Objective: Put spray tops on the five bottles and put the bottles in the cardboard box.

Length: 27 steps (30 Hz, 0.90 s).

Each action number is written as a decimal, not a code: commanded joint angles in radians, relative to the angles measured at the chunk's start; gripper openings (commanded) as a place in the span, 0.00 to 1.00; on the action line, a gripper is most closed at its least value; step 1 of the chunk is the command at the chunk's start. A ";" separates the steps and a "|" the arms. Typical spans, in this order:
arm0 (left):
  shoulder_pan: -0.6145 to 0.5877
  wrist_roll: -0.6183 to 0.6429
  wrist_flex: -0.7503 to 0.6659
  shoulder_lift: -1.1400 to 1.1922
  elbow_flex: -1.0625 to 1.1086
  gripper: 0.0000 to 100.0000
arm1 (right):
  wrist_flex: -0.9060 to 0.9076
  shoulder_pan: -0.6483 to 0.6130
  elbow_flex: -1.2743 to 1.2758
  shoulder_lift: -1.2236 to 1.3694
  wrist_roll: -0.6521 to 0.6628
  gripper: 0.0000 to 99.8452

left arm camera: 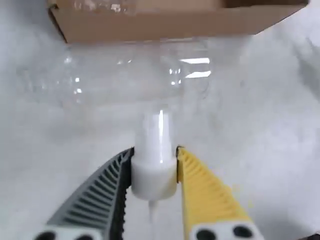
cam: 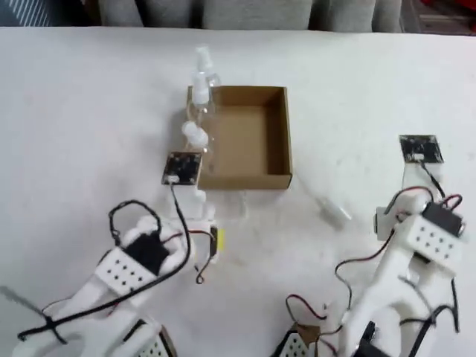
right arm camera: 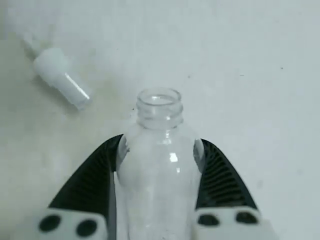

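My left gripper (left arm camera: pixel 154 152) is shut on a white spray top (left arm camera: pixel 154 170), just short of a clear bottle (left arm camera: pixel 125 75) that lies on its side along the front wall of the cardboard box (left arm camera: pixel 165 22). In the high view the left gripper (cam: pixel 208 223) sits in front of the box (cam: pixel 281 126). My right gripper (right arm camera: pixel 159 145) is shut on an upright clear bottle (right arm camera: pixel 159 165) with an open neck. A loose spray top (right arm camera: pixel 61 82) lies on the table beyond it, also visible in the high view as the loose spray top (cam: pixel 333 210) between the arms.
Three clear bottles with spray tops (cam: pixel 202 74) (cam: pixel 195 135) are against the box's left wall. The right arm (cam: pixel 428 234) stands to the right of the box. White table (cam: pixel 89 111) lies open to the left and far right.
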 commanded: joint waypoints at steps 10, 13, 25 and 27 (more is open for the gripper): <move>-0.090 -0.147 0.078 -0.081 -0.364 0.02 | -0.255 -0.105 0.029 -0.110 -0.153 0.02; -0.090 -0.199 0.158 -0.005 -0.539 0.02 | -0.266 -0.174 0.028 -0.119 -0.157 0.02; -0.133 -0.258 0.276 0.263 -1.077 0.02 | -0.360 -0.476 0.121 -0.407 -0.525 0.02; -0.133 -0.258 0.276 0.277 -1.125 0.02 | -0.360 -0.556 0.144 -0.483 -0.526 0.02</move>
